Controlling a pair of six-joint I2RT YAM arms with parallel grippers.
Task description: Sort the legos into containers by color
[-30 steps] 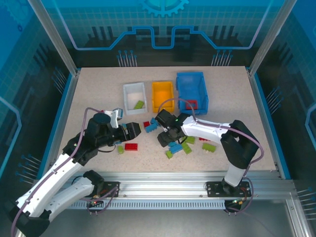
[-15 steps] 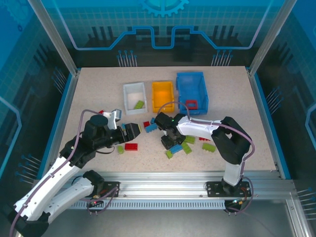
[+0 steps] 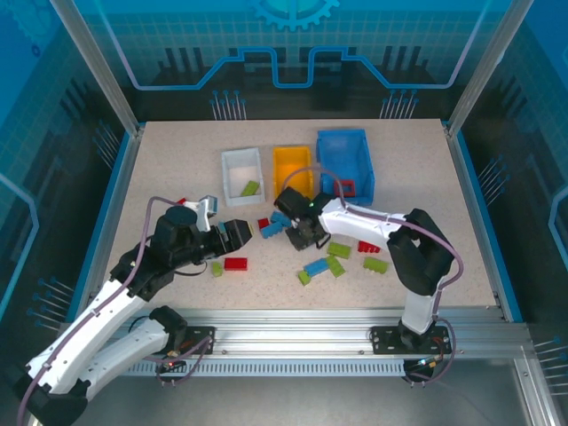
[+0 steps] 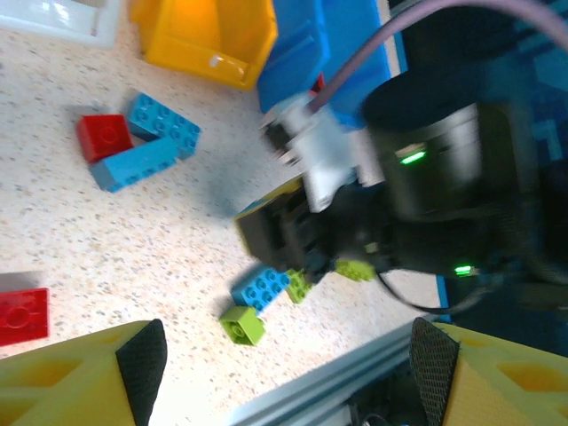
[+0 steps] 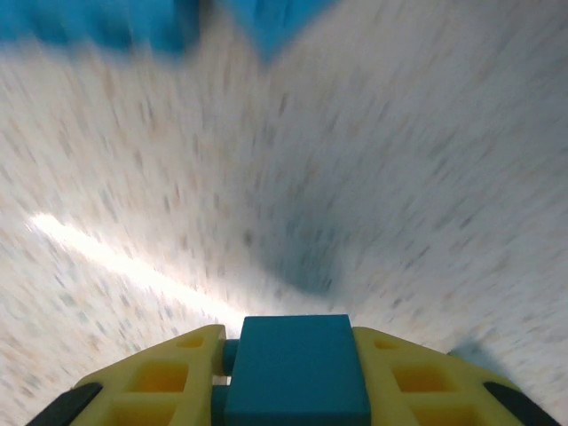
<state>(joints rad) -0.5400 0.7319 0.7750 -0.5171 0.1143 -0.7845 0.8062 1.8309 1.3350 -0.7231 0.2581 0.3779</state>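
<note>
My right gripper (image 3: 299,238) hangs over the middle of the table, shut on a blue lego (image 5: 297,368) that sits between its yellow fingers (image 5: 160,383); the table below it is blurred. Loose legos lie around it: two blue ones (image 3: 275,227) beside a red one (image 3: 264,224), another blue one (image 3: 315,265), green ones (image 3: 339,250) and a red one (image 3: 236,264). My left gripper (image 3: 241,235) stands open to the left of them with nothing between its fingers. At the back stand the white container (image 3: 227,169), the orange container (image 3: 279,167) and the blue container (image 3: 364,160).
A green lego (image 3: 251,188) lies in the white container and a red piece (image 3: 344,187) in the blue one. More legos sit at the right (image 3: 375,264) and one red at the left (image 3: 181,201). The metal rail (image 3: 293,324) runs along the near edge.
My right gripper has shut on a blue lego from the cluster and moved only a little. The left arm has barely moved.
</note>
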